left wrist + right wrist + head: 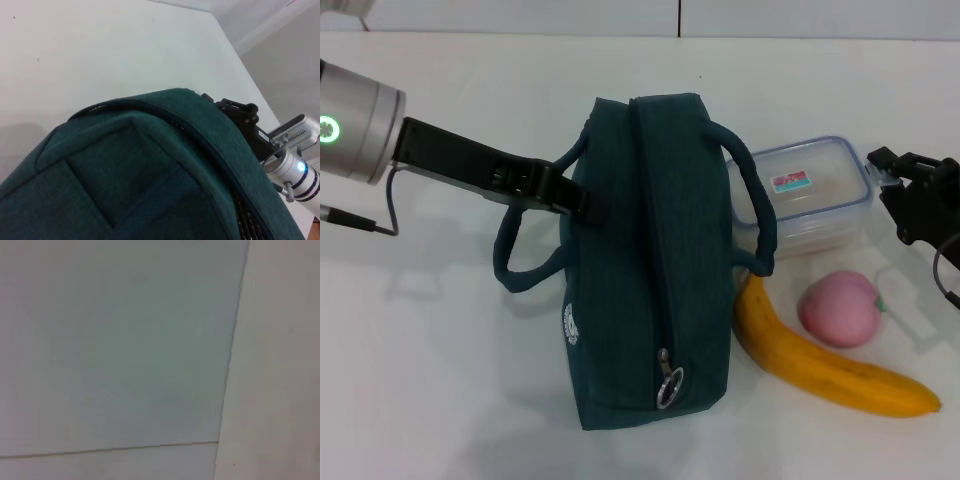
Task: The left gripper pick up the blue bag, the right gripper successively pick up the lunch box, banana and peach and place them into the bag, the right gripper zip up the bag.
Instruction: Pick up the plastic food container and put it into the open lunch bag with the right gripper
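The blue bag [645, 260] lies in the middle of the white table, its top zipper open with the pull [667, 385] at the near end. My left gripper [570, 195] is against the bag's left side, between the ends of its left handle [510, 265]. The left wrist view shows the bag's cloth [140, 185] up close. The clear lunch box [810, 195] with a blue rim sits right of the bag. The banana [820, 365] and the peach [838, 308] lie in front of it. My right gripper [892, 195] is closed on the lunch box's right edge, holding it.
The bag's right handle [752, 200] lies over the lunch box's left edge. The right gripper also shows behind the bag in the left wrist view [240, 112]. The right wrist view shows only plain pale surface. The table's far edge [620, 35] meets a wall.
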Available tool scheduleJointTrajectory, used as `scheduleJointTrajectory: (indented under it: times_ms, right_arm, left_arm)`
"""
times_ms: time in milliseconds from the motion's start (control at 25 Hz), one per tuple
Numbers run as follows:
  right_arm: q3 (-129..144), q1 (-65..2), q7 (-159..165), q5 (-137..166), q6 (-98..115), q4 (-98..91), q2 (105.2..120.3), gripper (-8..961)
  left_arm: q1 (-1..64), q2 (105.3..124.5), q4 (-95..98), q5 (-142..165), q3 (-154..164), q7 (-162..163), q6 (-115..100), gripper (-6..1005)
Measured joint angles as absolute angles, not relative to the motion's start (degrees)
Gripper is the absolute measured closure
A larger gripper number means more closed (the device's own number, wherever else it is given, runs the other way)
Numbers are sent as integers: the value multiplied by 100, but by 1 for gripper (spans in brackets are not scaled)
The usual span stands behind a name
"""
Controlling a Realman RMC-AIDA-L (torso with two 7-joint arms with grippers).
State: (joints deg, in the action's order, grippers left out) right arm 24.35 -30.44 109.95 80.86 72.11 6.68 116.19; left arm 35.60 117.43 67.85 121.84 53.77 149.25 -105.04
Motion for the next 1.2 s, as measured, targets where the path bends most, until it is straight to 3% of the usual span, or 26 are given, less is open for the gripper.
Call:
scheduleJointTrajectory:
  times_ms: [560,1200]
  right_arm:
    - [2187,-2923,11683,7993,7775,610,11608,857]
    - [1076,-3150,11751,7987,10004,544,11608,857]
  left_arm:
    - [3590,11707,6785,12212,5352,14900,-10440,945]
    - [3686,11724,6785,12199,5352,14897,-10375,944]
